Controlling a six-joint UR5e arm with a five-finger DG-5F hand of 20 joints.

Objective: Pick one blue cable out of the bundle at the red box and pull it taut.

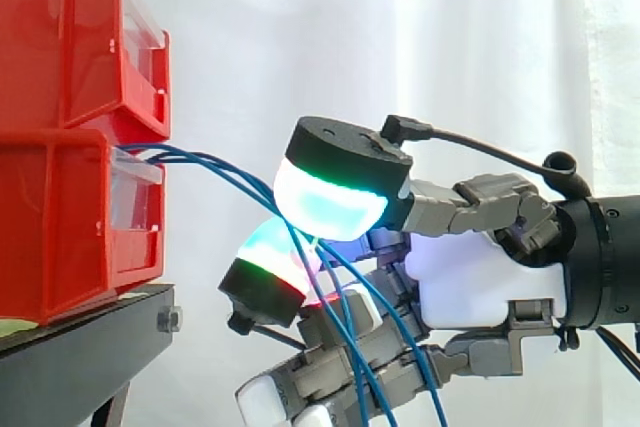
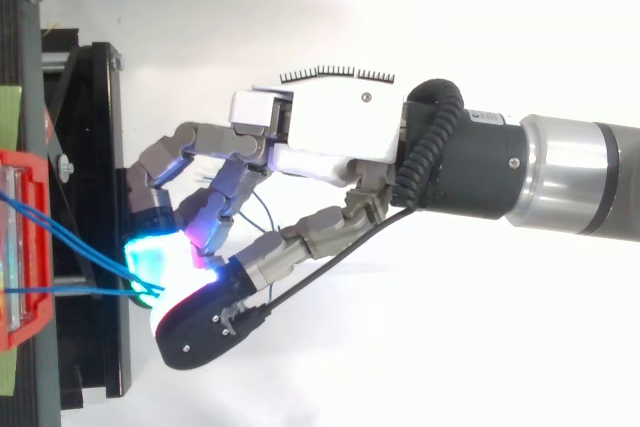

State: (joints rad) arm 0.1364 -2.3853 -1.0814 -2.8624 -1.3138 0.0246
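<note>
Three thin blue cables [image 1: 215, 169] leave the front of the lower red bin [image 1: 70, 227] and arc rightward and down. They run between two glowing fingertips [image 1: 330, 202] of my hand [image 1: 480, 282], a cyan pad above and a green-red pad below, then hang down past the lower fingers. The two pads are closed together on the cables a short way from the bin. In the top view the blue cables [image 2: 70, 247] come off the red bin [image 2: 20, 247] and converge at the glowing pads of my hand [image 2: 330, 132]. The strands still curve and sag.
A second red bin [image 1: 60, 37] is stacked on the lower one. Both rest on a black stand [image 1: 80, 347] at the left, whose edge [image 2: 95, 197] lies to the left of my fingertips. A white curtain hangs behind.
</note>
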